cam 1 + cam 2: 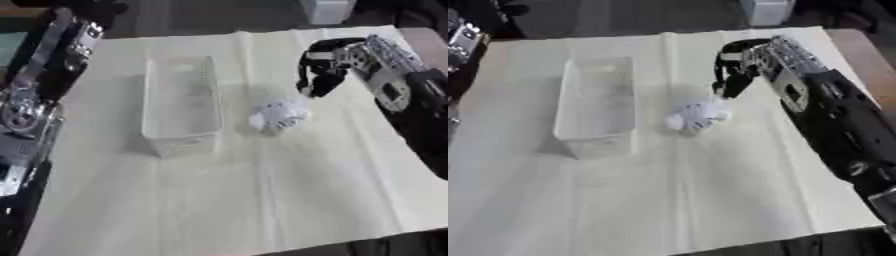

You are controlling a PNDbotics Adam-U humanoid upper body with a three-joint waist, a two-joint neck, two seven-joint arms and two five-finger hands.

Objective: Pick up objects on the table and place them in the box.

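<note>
While the right hand (750, 65) is hanging over the upper right of the frame, fingers curled downward but not gripping anything, the crumpled white paper ball (280, 114) is sitting on the cloth (262, 200) just below it, right of centre. The clear plastic box (180, 105) left of the ball is looking empty, so I'd say nothing's done yet: grabbing and dropping are both still waiting. Left hand isn't showing clearly.
</note>
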